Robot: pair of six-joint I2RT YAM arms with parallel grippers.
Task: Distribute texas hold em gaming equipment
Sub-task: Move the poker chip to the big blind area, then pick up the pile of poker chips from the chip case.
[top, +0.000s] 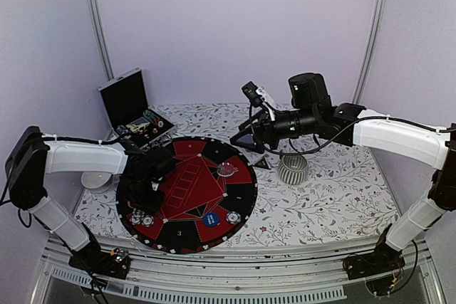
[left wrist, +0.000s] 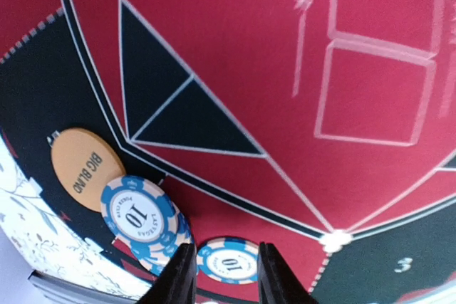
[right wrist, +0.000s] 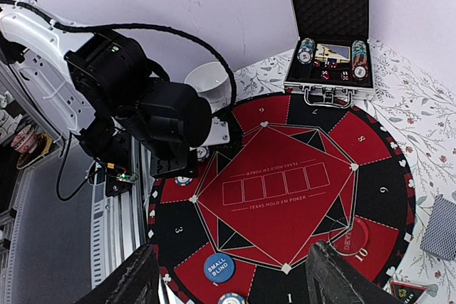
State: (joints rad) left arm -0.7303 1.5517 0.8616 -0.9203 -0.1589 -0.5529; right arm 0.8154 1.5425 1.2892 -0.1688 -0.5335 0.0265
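My left gripper (left wrist: 226, 275) (top: 140, 201) hangs low over the left edge of the round red and black poker mat (top: 187, 194). Its jaws are open and straddle a blue striped "10" chip (left wrist: 228, 261) that lies flat on the mat. A small stack of blue chips (left wrist: 139, 215) and an orange Big Blind disc (left wrist: 87, 169) lie just to its left. My right gripper (right wrist: 239, 279) (top: 249, 134) is raised beyond the mat's far right, wide open and empty. A blue Small Blind disc (right wrist: 219, 267) (top: 211, 220), a clear dealer disc (right wrist: 354, 236) (top: 227, 169) and another chip (top: 233, 216) lie on the mat.
The open black case (top: 135, 108) (right wrist: 329, 33) with chips, cards and dice stands at the back left. A ribbed silver cup (top: 293, 169) stands right of the mat. A white bowl (top: 96, 179) sits by the left arm. A grey-blue card (right wrist: 439, 227) lies on the floral cloth.
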